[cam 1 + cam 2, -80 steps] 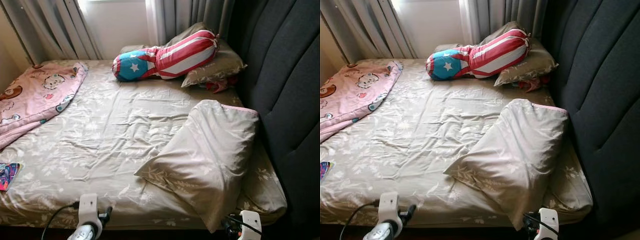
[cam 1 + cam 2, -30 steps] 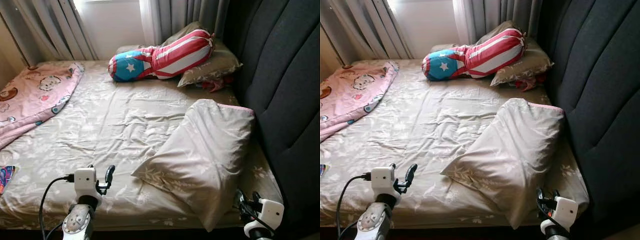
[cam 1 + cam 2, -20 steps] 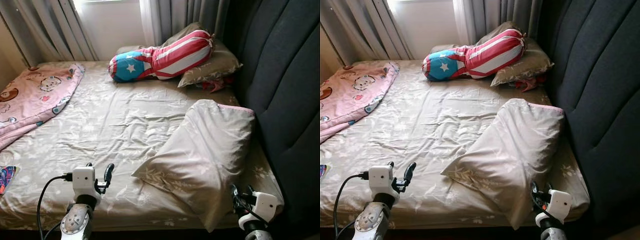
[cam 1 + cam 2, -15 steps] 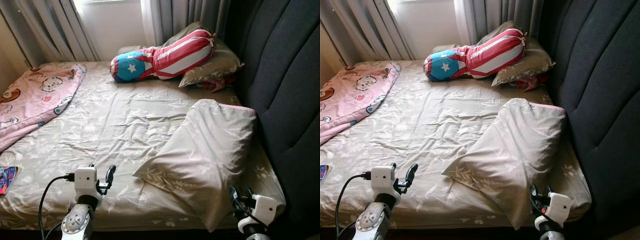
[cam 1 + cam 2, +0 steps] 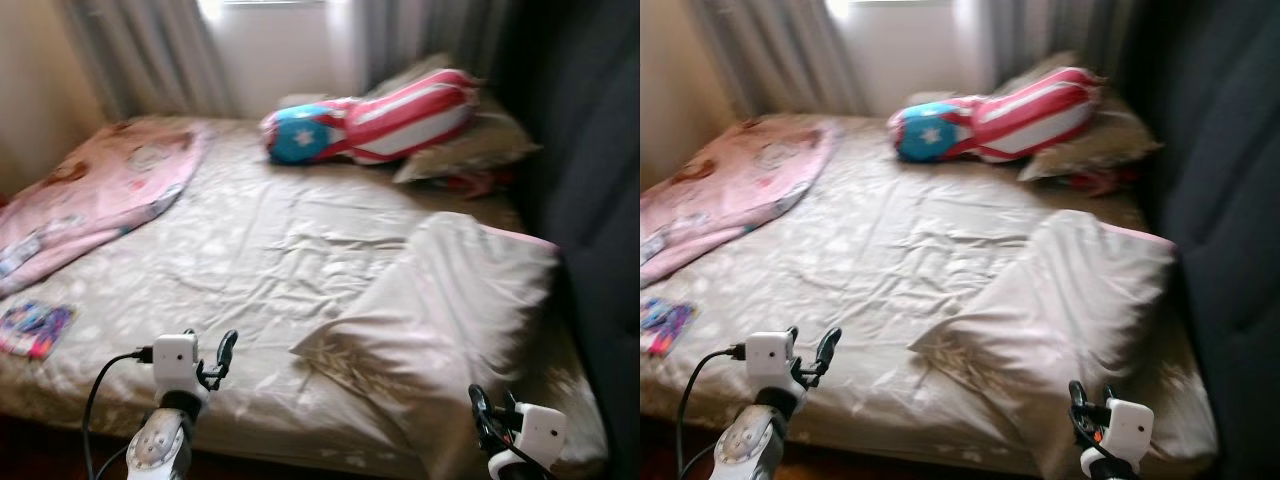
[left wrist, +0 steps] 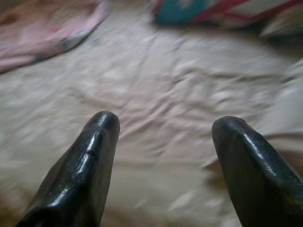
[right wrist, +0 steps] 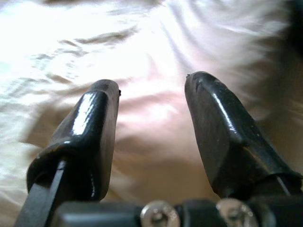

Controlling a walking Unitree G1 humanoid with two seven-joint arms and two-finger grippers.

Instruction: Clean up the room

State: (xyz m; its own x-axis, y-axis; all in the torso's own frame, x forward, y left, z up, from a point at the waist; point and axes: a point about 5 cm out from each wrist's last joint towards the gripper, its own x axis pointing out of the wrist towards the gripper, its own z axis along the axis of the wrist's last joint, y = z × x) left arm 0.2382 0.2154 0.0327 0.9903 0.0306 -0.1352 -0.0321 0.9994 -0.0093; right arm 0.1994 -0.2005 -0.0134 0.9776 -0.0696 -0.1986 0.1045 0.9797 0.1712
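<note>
A large beige floral pillow (image 5: 460,320) lies tilted on the right side of the bed, against the dark headboard (image 5: 600,150). A red-and-white striped bolster with a blue star end (image 5: 375,118) rests at the far end on another beige pillow (image 5: 470,150). A pink blanket (image 5: 100,190) is heaped at the far left. My left gripper (image 5: 212,352) hovers open over the bed's near edge, with nothing between its fingers (image 6: 90,156). My right gripper (image 5: 488,410) is open just before the big pillow's near corner (image 7: 156,52). The views are blurred.
A small colourful flat item (image 5: 35,328) lies on the sheet at the near left edge. A red cloth (image 5: 480,183) pokes out beneath the far pillow. Grey curtains (image 5: 150,50) hang behind the bed. The wrinkled beige sheet (image 5: 260,250) spans the middle.
The whole picture has swung left and blurred, so the bed sits further right in view. Both grippers rose into view over the earlier frames and have held about the same place since.
</note>
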